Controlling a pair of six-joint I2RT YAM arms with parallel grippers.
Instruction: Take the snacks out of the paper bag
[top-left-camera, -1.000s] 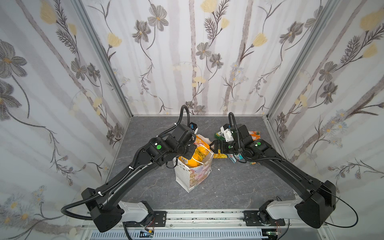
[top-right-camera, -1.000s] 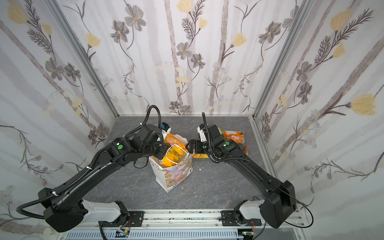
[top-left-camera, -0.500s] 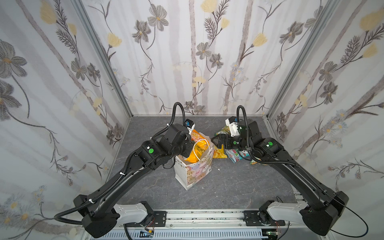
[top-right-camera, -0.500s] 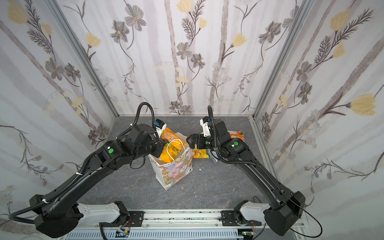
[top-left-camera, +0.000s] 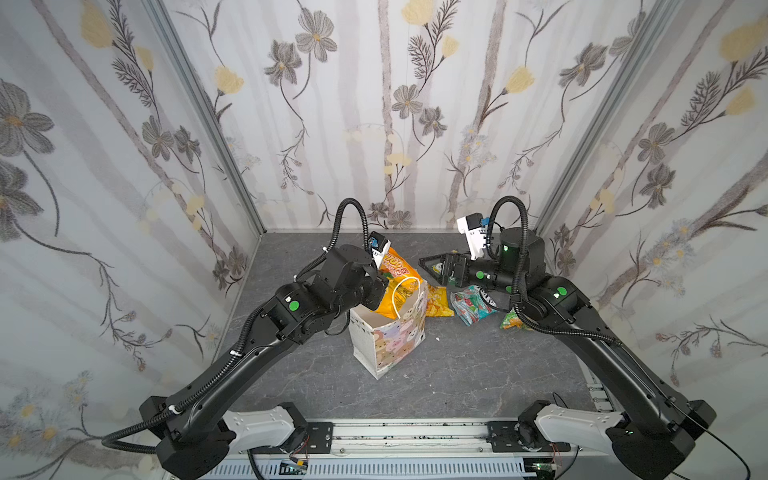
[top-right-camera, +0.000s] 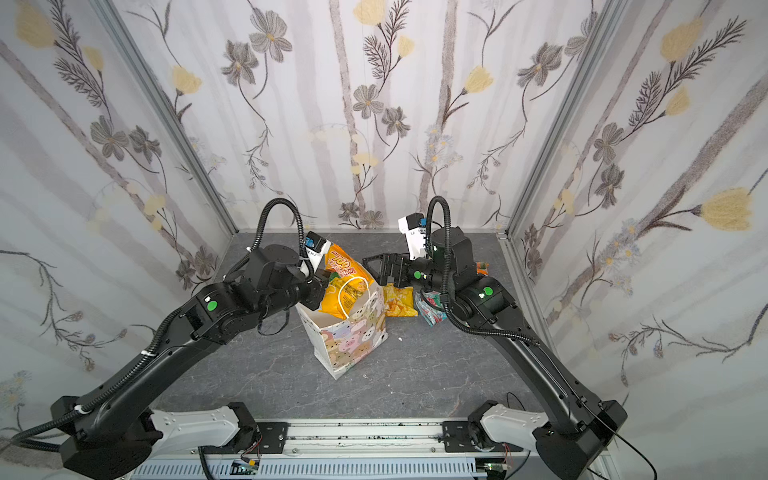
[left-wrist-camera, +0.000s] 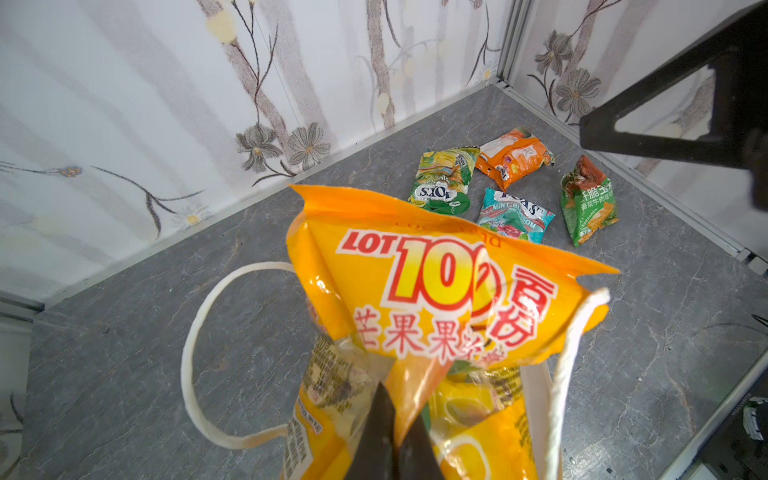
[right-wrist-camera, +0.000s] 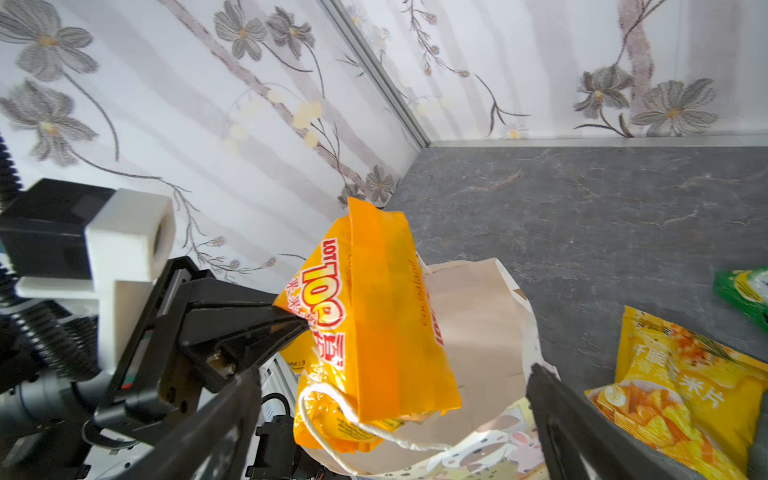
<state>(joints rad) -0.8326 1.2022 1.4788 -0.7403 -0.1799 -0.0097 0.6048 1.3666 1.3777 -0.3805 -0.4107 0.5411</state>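
Observation:
The white paper bag (top-left-camera: 390, 338) (top-right-camera: 353, 336) (right-wrist-camera: 478, 332) with cartoon animal faces stands upright at the middle of the floor. My left gripper (left-wrist-camera: 395, 419) (top-left-camera: 376, 276) (top-right-camera: 318, 286) is shut on the large orange-yellow mango packet (left-wrist-camera: 436, 282) (top-left-camera: 397, 270) (right-wrist-camera: 382, 316), which sticks well up out of the bag's mouth between the cord handles (left-wrist-camera: 187, 353). My right gripper (right-wrist-camera: 395, 372) (top-left-camera: 430, 270) (top-right-camera: 376, 266) hangs open to the right of the bag, level with the packet's top and holding nothing. Several small snacks lie on the floor beyond it.
On the floor right of the bag lie a yellow packet (top-left-camera: 440, 299) (right-wrist-camera: 681, 386), a teal packet (left-wrist-camera: 513, 216) (top-left-camera: 471, 303), a green-orange packet (left-wrist-camera: 586, 203), an orange packet (left-wrist-camera: 513, 156) and a green-yellow packet (left-wrist-camera: 444, 183). Flowered walls close in the back and sides.
My left gripper has risen with the mango packet, which now stands higher out of the bag. My right arm has risen from beside the bag's mouth, its gripper still open.

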